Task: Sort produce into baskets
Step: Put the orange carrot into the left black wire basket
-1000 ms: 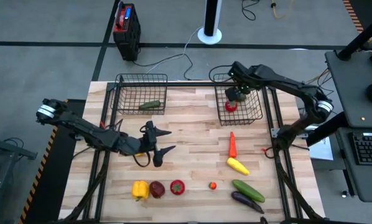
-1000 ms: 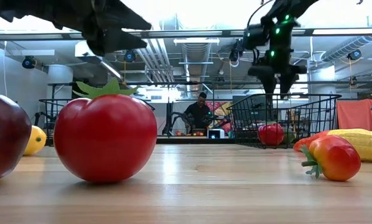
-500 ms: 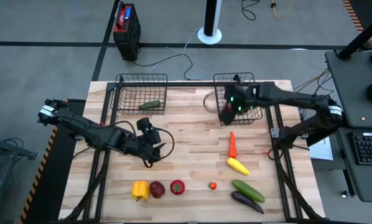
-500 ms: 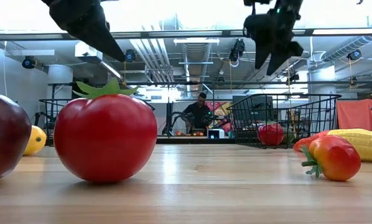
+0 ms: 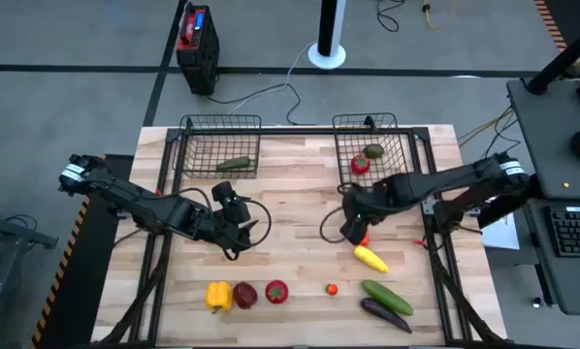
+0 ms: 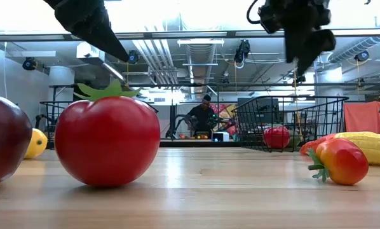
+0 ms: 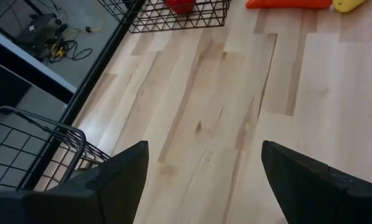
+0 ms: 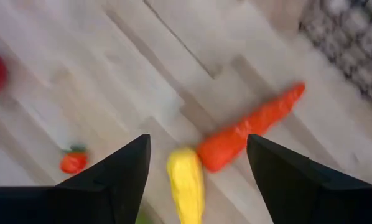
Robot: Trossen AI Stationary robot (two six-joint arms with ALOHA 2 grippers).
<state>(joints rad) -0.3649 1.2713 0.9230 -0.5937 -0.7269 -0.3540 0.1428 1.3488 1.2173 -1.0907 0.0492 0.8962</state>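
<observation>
- Left basket [image 5: 220,145] held a cucumber [image 5: 234,164]; right basket [image 5: 372,163] a tomato [image 5: 360,165] and a green piece.
- Right gripper [image 5: 354,231] – fingers released, empty – hung over the carrot [image 8: 251,127]; left gripper [image 5: 240,233] likewise over bare counter [image 5: 295,208].

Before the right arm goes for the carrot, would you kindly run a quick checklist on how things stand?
1. Right end effector open, empty: ok.
2. Right end effector above the carrot: ok.
3. Carrot lying free on the table: ok; its tip sits close to the yellow piece.
4. Right basket has room beside the tomato: ok.
5. Left end effector clear of the carrot: ok.
</observation>
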